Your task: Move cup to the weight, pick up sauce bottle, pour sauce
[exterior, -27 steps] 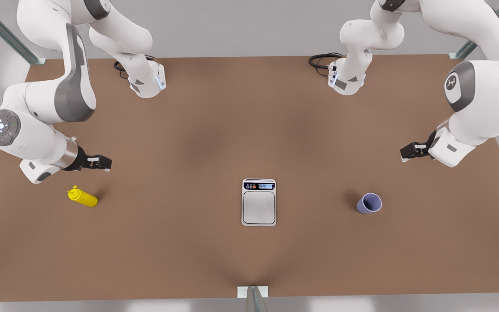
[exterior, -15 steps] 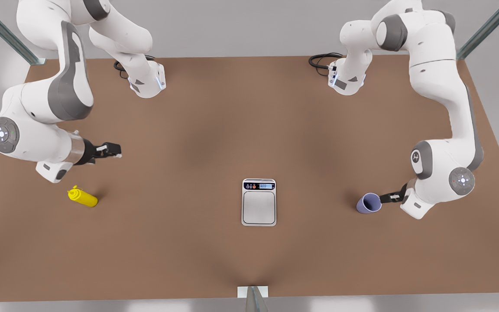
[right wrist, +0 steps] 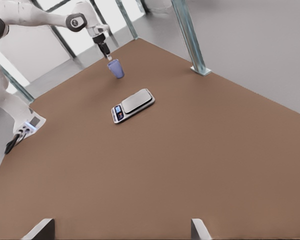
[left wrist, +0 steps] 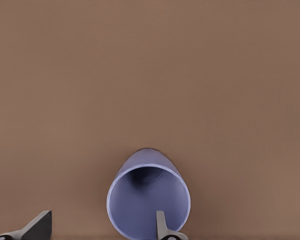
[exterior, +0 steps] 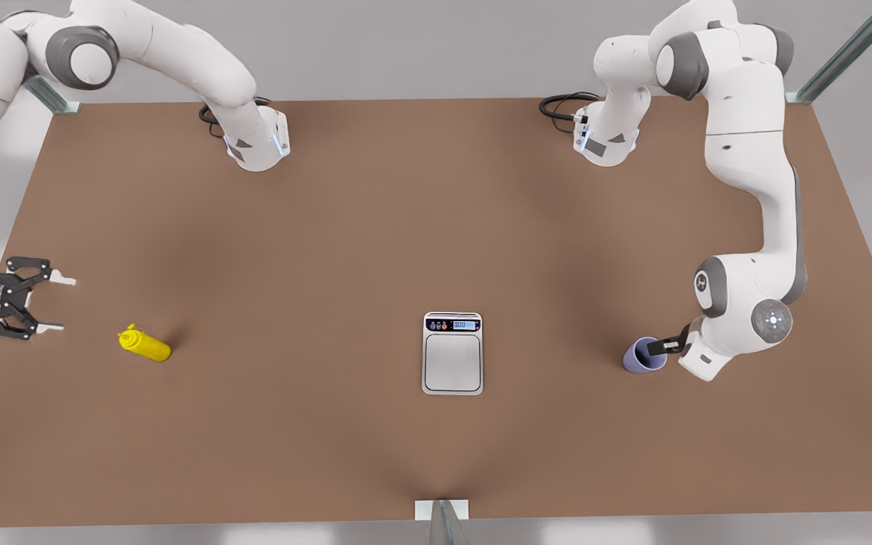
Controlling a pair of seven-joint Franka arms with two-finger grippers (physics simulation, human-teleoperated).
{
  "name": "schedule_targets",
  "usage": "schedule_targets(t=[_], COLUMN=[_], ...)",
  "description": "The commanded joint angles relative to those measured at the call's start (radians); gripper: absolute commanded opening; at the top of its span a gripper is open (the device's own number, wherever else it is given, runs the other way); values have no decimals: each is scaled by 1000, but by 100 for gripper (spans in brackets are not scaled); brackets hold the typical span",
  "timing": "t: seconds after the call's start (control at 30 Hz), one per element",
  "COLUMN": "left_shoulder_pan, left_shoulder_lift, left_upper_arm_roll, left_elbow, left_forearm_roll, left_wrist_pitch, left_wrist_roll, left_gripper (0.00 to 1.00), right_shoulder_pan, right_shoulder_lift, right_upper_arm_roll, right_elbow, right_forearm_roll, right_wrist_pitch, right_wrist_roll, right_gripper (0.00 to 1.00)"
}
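The lavender-blue cup (exterior: pixel 639 356) stands upright on the brown table at the front view's right. My left gripper (exterior: pixel 659 347) is at its rim, open, with one finger (left wrist: pixel 161 226) inside the cup (left wrist: pixel 147 192) and the other finger (left wrist: pixel 39 227) outside it. The weight (exterior: pixel 453 353), a silver scale, lies in the middle, well apart from the cup. Standing upright at the front view's left is the yellow sauce bottle (exterior: pixel 144 344). My right gripper (exterior: pixel 57 304) hovers open by the table's left edge, a short way from the bottle. The right wrist view shows the weight (right wrist: pixel 134 105) and cup (right wrist: pixel 115 68) far off.
Both arm bases (exterior: pixel 258 144) (exterior: pixel 606 140) with black cables stand at the table's far edge. Metal frame posts (exterior: pixel 833 64) rise at the far corners. A small bracket (exterior: pixel 442 511) sits at the near edge.
The right arm swung out to the front view's left edge and its gripper now faces the bottle, spread wide. The left gripper edged further over the cup's rim.
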Motion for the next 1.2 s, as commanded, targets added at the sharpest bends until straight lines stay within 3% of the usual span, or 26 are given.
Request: schedule_targets(t=[0.0,0.13,0.5,0.57,0.6,0.7,0.87,1.17], left_shoulder_pan=[0,5,6,6,6,6,6,6], left_shoulder_lift=[0,38,92,91,92,92,104,100], left_upper_arm_roll=[0,0,-12,-12,-12,-12,-15,-21], left_elbow=[0,0,0,0,0,0,0,11], left_forearm_roll=[0,0,2,2,2,2,2,2], left_wrist_pitch=[0,21,37,37,37,37,37,35], left_wrist_roll=[0,0,2,2,2,2,2,-5], left_gripper=[100,100,98,56,48,45,22,21], right_shoulder_pan=[0,-22,-100,-108,-108,-108,-132,-121], right_shoulder_lift=[4,148,309,332,339,351,408,469], right_upper_arm_roll=[0,-3,-14,-20,-21,-21,-26,-26], right_elbow=[-1,2,13,12,13,15,13,12], right_forearm_roll=[3,63,63,63,63,97,97,109], right_wrist_pitch=[0,43,78,78,78,109,116,150], right_wrist_roll=[-13,-193,-509,-527,-532,-533,-578,-608], right_gripper=[100,100,100,100,100,100,100,100])
